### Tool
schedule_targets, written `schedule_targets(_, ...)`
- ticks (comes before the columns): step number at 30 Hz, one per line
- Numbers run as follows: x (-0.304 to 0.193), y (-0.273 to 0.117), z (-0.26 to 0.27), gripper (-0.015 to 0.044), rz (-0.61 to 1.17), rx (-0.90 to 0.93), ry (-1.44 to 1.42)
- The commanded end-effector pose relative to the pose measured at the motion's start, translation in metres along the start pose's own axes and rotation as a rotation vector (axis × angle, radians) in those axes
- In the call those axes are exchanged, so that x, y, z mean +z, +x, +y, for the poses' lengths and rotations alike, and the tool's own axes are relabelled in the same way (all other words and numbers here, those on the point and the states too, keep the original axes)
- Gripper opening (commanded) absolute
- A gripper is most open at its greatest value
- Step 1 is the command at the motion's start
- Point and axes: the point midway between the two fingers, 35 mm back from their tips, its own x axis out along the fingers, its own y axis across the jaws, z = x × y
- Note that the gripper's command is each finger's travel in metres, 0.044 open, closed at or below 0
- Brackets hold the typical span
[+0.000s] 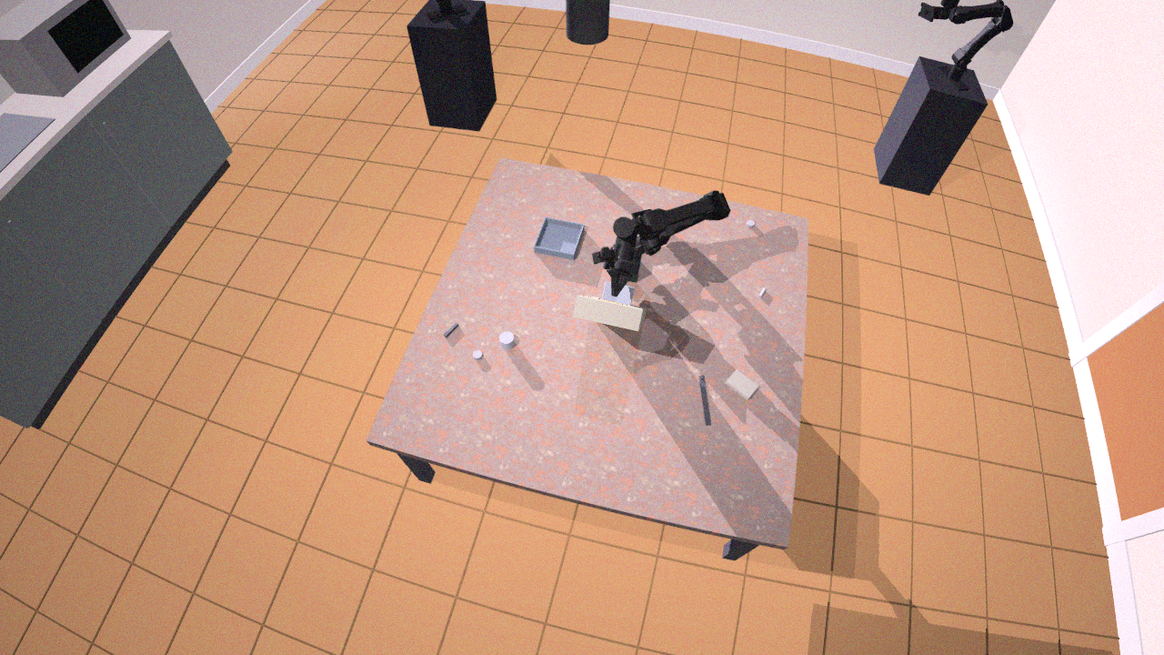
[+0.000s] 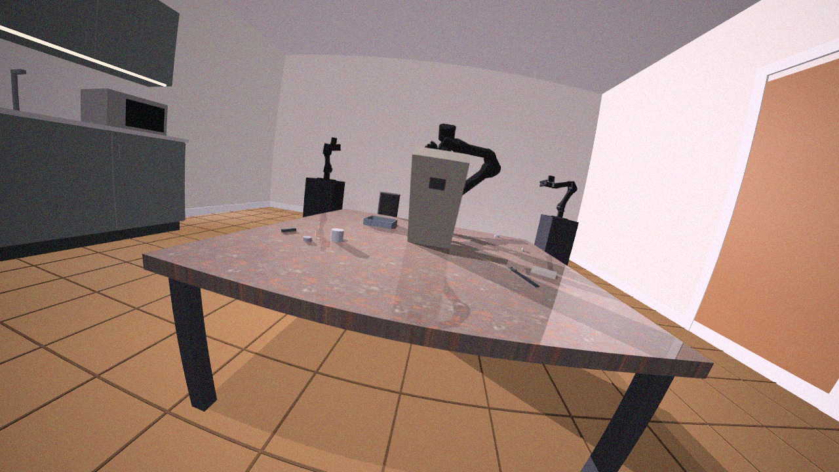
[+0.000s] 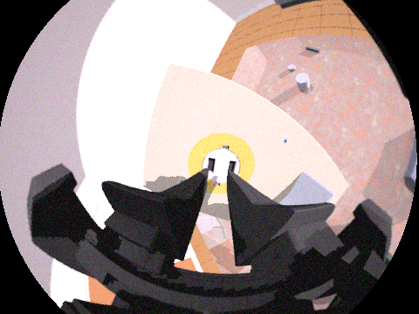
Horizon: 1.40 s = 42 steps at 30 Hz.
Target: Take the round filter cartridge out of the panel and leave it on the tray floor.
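The round white filter cartridge (image 3: 222, 165) sits in the service panel (image 1: 608, 312) (image 2: 436, 211) (image 3: 183, 109), inside a yellow ring (image 3: 195, 163). Its two dark slots show in the wrist view. The top and exterior views hide the cartridge. My gripper (image 3: 217, 173) (image 1: 616, 293) is partly open with a narrow gap and nothing between the fingers. Its tips point at the cartridge face, about a slot's spacing apart and just below the slots in the wrist view. Whether they touch the face cannot be told. The blue-grey tray (image 1: 556, 254) (image 2: 381, 225) stands behind the panel, to the left; no cartridge shows in it.
A pale blue-grey box (image 3: 307, 190) juts from the panel face beside the right finger. A white cylinder (image 1: 506, 337) (image 2: 336, 236) (image 3: 302, 81) stands left of the panel. A dark rod (image 1: 706, 401) and a pale block (image 1: 741, 383) (image 2: 543, 273) lie to the right.
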Motion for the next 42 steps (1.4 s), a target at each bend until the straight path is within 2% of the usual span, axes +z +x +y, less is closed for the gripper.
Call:
schedule_targets(1,-0.0006,0.0071,-0.0041,0.0092,0.000,-0.004,0.013)
schedule_targets(42,-0.0008,0.0124,-0.0034,0.0092,0.001,-0.001,0.014)
